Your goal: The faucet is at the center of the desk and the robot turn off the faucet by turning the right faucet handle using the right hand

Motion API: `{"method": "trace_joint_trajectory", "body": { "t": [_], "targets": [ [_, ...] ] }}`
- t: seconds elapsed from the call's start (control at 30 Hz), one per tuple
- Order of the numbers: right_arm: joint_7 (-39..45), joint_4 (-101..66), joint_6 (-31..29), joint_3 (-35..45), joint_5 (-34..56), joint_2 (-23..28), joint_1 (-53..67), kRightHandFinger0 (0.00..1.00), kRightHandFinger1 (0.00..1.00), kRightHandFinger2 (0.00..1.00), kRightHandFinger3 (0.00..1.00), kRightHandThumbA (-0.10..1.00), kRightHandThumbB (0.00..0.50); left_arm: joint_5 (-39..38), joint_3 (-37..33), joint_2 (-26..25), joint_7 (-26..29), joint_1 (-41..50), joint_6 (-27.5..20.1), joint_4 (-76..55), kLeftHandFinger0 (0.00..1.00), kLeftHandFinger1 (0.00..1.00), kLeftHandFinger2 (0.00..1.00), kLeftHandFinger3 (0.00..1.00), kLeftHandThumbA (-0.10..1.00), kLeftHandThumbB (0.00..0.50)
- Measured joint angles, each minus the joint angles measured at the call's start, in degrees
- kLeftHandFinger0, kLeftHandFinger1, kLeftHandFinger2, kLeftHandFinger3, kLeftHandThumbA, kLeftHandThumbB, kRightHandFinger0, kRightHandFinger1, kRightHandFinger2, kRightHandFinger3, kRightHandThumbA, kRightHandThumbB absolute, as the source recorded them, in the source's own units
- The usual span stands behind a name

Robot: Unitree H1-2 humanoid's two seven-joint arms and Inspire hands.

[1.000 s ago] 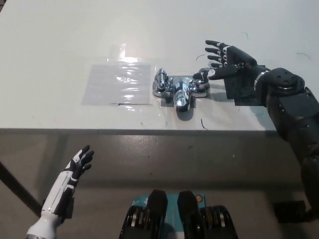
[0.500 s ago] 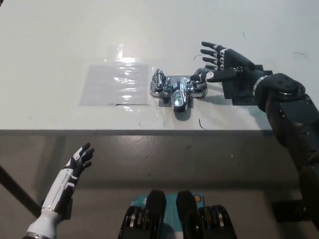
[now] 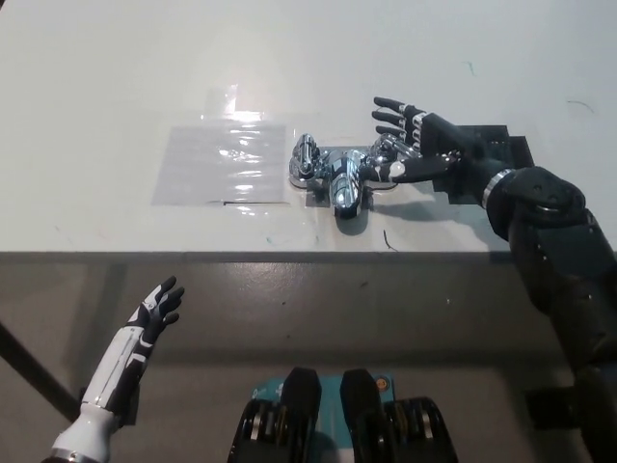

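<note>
**At mid-surface: reaching for handle**

Near the front edge, faucet point(image 3: 345, 177) sitting centred. Right hand point(image 3: 424, 149), fingers spread, touching right faucet handle point(image 3: 384, 156), not gripping yet. Next: close & twist. Left hand point(image 3: 152, 313) idling below the edge, fingers apart.

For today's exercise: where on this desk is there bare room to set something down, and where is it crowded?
Free: the desk behind and left of the clear sheet, and its far right corner. Crowded: the centre, where the right hand meets the faucet, beside the black mat.

A white desk point(image 3: 116, 87) carries a chrome faucet point(image 3: 345, 172) at its center, a clear plastic sheet point(image 3: 224, 162) beside it and a black patch point(image 3: 492, 154)
</note>
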State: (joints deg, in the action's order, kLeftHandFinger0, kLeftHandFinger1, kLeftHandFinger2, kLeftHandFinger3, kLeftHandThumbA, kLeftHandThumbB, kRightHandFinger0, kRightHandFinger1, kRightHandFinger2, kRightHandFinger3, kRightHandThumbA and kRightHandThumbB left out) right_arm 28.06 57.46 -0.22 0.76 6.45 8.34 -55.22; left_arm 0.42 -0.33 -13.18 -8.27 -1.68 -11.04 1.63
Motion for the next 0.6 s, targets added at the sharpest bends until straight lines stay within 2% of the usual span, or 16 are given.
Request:
{"method": "trace_joint_trajectory", "body": {
  "t": [0.3,0.37,0.43,0.6],
  "targets": [
    [-2.86,-3.91,-0.50,0.44,0.00,-1.49,2.51,1.00,1.00,1.00,1.00,1.00,0.403,0.02,0.06,0.00,-0.02,-0.11,0.00,0.00,1.00,1.00,1.00,1.00,1.00,0.415],
    [-4.59,-4.48,-1.15,0.50,-0.13,-2.17,3.07,1.00,1.00,1.00,1.00,1.00,0.417,0.01,0.06,-0.02,-0.03,-0.26,-0.01,0.00,1.00,1.00,1.00,1.00,1.00,0.421],
    [-6.90,-4.79,-2.14,0.71,-0.41,-3.18,3.52,1.00,1.00,1.00,1.00,1.00,0.394,0.01,0.07,-0.05,-0.04,-0.35,-0.02,0.00,1.00,1.00,1.00,1.00,1.00,0.420],
    [-14.38,-4.78,-5.94,3.70,-0.52,-7.58,4.78,1.00,1.00,1.00,1.00,1.00,0.406,0.00,0.09,-0.09,-0.08,-0.49,-0.03,0.00,1.00,1.00,1.00,1.00,0.99,0.403]
  ]
}}
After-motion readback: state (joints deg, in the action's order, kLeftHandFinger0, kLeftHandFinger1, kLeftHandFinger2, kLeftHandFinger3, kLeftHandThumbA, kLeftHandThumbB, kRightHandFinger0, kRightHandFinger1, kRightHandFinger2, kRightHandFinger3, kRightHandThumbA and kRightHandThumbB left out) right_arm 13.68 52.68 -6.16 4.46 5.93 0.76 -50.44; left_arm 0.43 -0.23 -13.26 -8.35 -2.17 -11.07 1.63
